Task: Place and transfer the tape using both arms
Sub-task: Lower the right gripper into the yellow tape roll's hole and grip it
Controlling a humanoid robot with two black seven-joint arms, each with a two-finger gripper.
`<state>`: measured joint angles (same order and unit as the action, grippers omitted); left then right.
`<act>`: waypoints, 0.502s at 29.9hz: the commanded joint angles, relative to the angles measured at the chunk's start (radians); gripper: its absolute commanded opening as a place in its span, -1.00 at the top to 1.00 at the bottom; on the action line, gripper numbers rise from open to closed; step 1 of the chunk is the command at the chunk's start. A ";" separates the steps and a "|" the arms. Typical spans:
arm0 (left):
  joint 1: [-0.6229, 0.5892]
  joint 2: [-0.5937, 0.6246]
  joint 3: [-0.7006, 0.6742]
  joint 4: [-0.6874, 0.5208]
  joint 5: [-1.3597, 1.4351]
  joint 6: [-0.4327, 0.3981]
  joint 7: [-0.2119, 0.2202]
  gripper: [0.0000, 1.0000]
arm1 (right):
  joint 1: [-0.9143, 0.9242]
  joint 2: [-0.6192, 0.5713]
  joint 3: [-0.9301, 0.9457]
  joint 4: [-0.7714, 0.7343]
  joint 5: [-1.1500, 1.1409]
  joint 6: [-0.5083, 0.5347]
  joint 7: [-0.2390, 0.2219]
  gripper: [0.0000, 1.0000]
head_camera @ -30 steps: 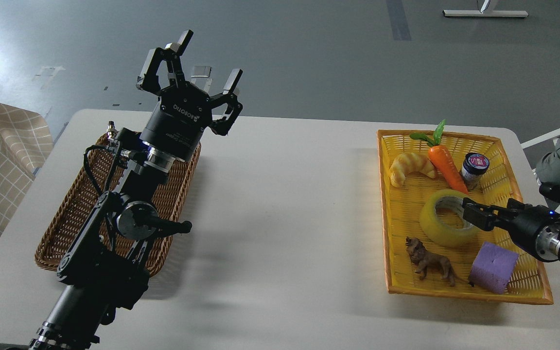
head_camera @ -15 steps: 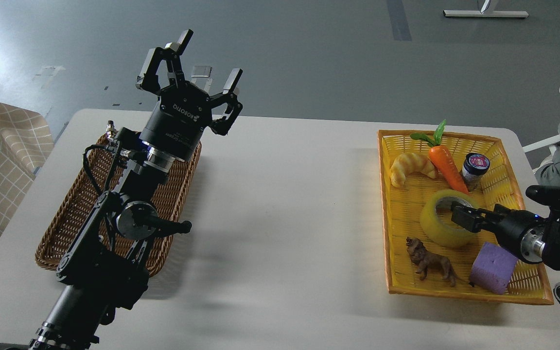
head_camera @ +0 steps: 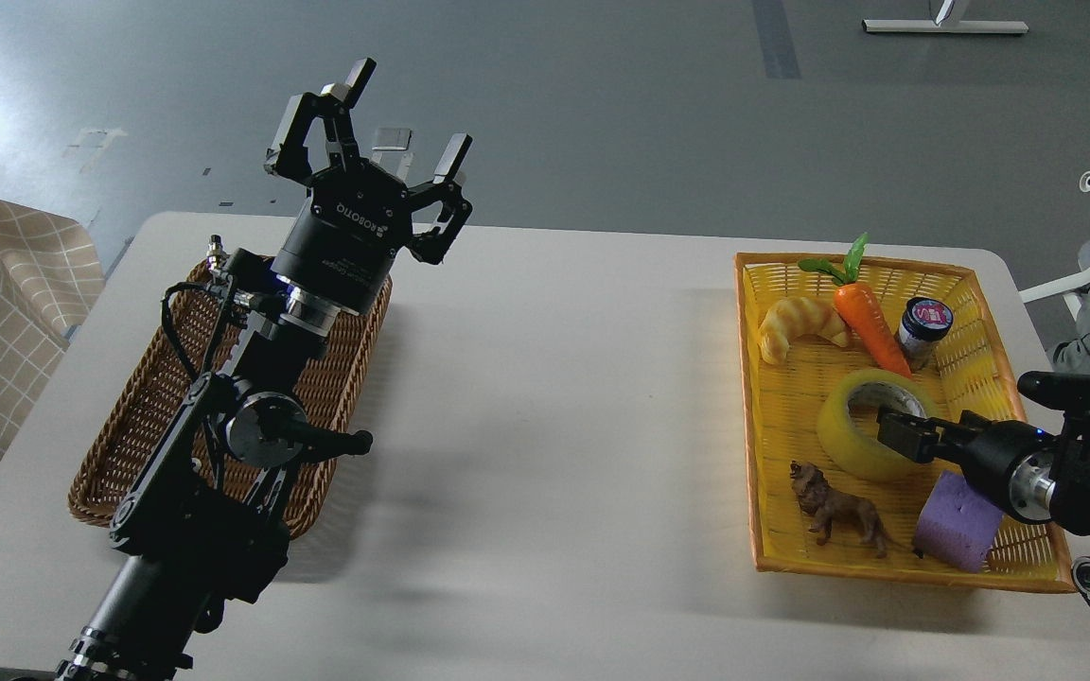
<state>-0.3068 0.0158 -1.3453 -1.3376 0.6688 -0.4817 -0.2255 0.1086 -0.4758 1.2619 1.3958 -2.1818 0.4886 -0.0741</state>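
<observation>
My left jaws [head_camera: 384, 118], marked ROBOTIQ, stood spread apart above the wicker basket [head_camera: 143, 416], while my right jaws [head_camera: 895, 430] reached the yellow tape roll [head_camera: 843, 437], their state unclear.

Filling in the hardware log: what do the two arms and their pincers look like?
Both arms are black and jointed. The left arm has a silver joint disc, loose black cables along its side and a silver ring below the wrist. Its pincer has a cylindrical body with white ROBOTIQ lettering and black linkage fingers with pale pads. The right pincer is black too, behind it a silver ring and small blue light.
</observation>
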 commanded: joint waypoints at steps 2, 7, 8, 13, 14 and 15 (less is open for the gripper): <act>-0.002 0.001 0.000 0.000 0.000 0.000 0.000 -0.96 | 0.003 0.009 -0.001 -0.006 0.000 0.000 -0.001 -0.95; -0.005 0.003 0.000 0.000 0.000 0.002 0.000 -0.96 | 0.016 0.013 0.001 -0.024 0.000 0.000 -0.003 -0.91; -0.005 0.003 0.000 0.000 0.000 0.002 0.000 -0.96 | 0.019 0.013 -0.001 -0.026 0.000 0.000 -0.003 -0.90; -0.003 0.003 0.000 0.000 0.000 0.002 0.000 -0.96 | 0.034 0.042 0.002 -0.070 0.000 0.000 -0.019 -0.85; -0.003 0.003 0.000 0.000 0.000 0.002 0.000 -0.96 | 0.034 0.042 0.002 -0.070 0.000 0.000 -0.019 -0.85; -0.002 0.003 0.000 0.000 0.000 0.002 0.000 -0.96 | 0.036 0.048 0.002 -0.073 0.000 0.000 -0.022 -0.82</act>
<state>-0.3133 0.0182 -1.3453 -1.3377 0.6689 -0.4801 -0.2255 0.1385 -0.4419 1.2631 1.3360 -2.1816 0.4887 -0.0881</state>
